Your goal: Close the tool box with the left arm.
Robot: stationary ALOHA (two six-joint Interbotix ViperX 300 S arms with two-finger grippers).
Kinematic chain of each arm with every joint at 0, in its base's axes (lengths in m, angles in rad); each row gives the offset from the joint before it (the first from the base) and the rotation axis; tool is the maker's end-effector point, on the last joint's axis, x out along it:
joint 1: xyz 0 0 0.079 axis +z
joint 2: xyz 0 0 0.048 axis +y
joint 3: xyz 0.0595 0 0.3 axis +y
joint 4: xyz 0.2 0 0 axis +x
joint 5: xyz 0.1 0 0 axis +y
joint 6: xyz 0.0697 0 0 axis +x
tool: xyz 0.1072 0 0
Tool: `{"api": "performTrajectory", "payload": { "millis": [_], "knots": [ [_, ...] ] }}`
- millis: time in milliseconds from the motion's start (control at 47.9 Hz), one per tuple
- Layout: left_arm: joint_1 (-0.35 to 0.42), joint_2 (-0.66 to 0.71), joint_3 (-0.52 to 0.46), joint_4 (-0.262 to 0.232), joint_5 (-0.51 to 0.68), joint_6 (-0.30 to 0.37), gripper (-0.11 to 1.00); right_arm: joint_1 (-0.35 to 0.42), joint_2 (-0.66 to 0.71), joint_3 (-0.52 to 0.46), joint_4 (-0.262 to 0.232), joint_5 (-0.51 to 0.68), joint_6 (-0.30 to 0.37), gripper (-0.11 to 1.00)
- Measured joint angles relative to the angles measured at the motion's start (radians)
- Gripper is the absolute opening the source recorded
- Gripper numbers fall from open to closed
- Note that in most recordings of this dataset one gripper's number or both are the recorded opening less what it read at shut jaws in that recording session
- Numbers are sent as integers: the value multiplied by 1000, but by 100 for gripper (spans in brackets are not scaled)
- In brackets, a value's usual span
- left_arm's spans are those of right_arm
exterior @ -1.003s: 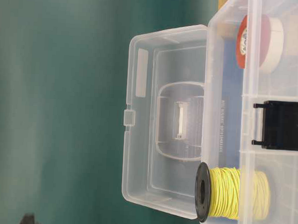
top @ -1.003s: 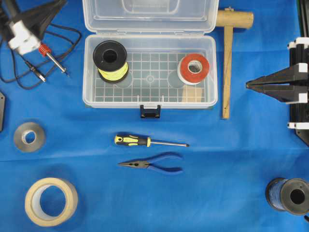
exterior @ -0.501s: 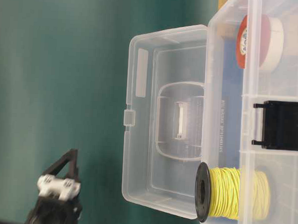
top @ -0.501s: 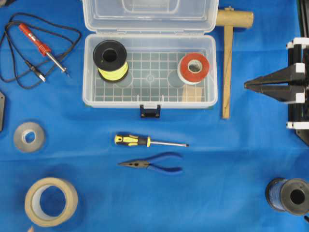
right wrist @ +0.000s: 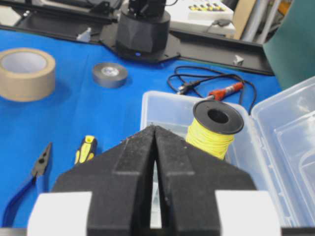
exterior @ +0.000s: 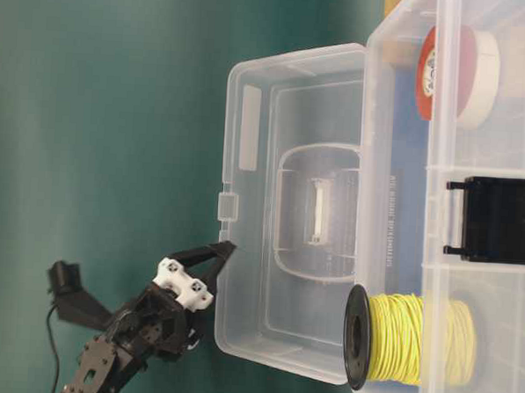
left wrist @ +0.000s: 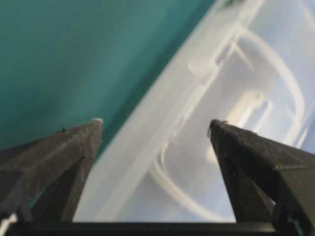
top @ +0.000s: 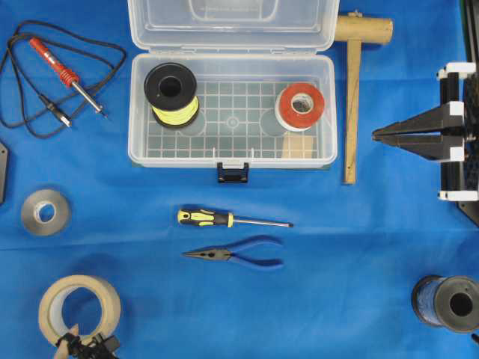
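The tool box stands open at the back of the blue cloth, its clear lid laid back and its dark latch at the front. It holds a yellow wire spool and a red tape roll. In the table-level view my left gripper is at the lid's free edge, beside its catch tab. In the left wrist view the gripper is open, with the lid rim seen between the fingers. My right gripper is shut and empty, right of the box; it also shows in its wrist view.
A wooden mallet lies right of the box. A screwdriver and blue pliers lie in front. A soldering iron, grey tape and masking tape are at left. A blue spool stands front right.
My left gripper left the overhead view's top-left corner and came up to the lid's free edge in the table-level view. My right gripper shifted slightly toward the box.
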Motion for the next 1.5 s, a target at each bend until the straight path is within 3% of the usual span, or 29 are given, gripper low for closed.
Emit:
{"api": "performTrajectory", "payload": {
  "millis": [230, 835, 1295, 1504],
  "knots": [
    [-5, 23, -60, -2, 173, 6, 93, 0, 5, 0, 0, 0, 0, 0],
    [-86, -20, -146, 8, 426, 5, 93, 0, 8, 0, -2, 6, -8, 0],
    [-287, -225, -37, 8, 477, -75, 93, 0, 8, 0, -11, 17, -8, 0],
    [-417, -282, 40, 3, 477, -189, 93, 0, 5, -2, -11, 18, -8, 0]
  ]
}}
